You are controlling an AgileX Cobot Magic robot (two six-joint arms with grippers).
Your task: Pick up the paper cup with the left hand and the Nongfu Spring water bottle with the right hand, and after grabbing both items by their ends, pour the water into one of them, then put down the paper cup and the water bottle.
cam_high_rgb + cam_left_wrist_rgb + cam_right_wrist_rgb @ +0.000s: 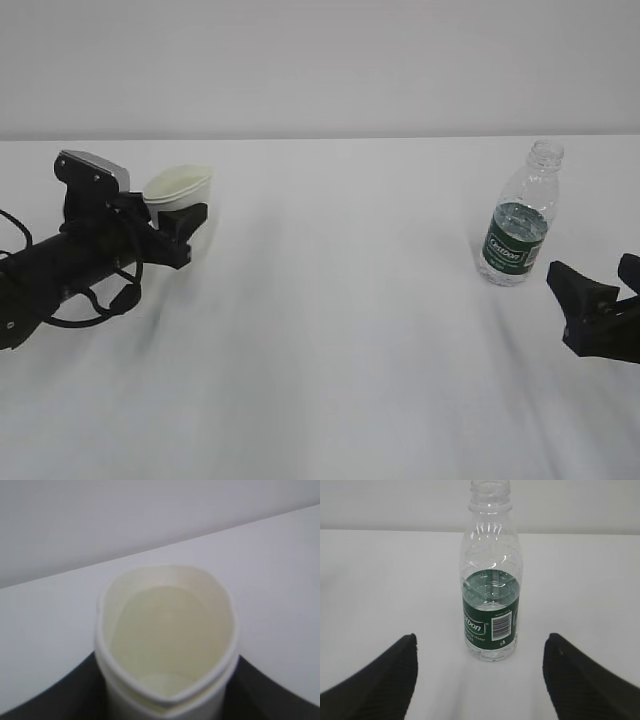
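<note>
At far left the left tool is clamped on the paper cup, squeezing its rim, while the right tool, spread apart, sits just near of the upright Nongfu Spring water bottle on the white counter.

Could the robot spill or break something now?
Maybe. The left pincer squeezes the paper cup so its rim is pinched out of round; a harder squeeze could crumple it. The Nongfu Spring water bottle has no cap and holds water, so a bump from the open right pincer could tip and spill it.
</note>
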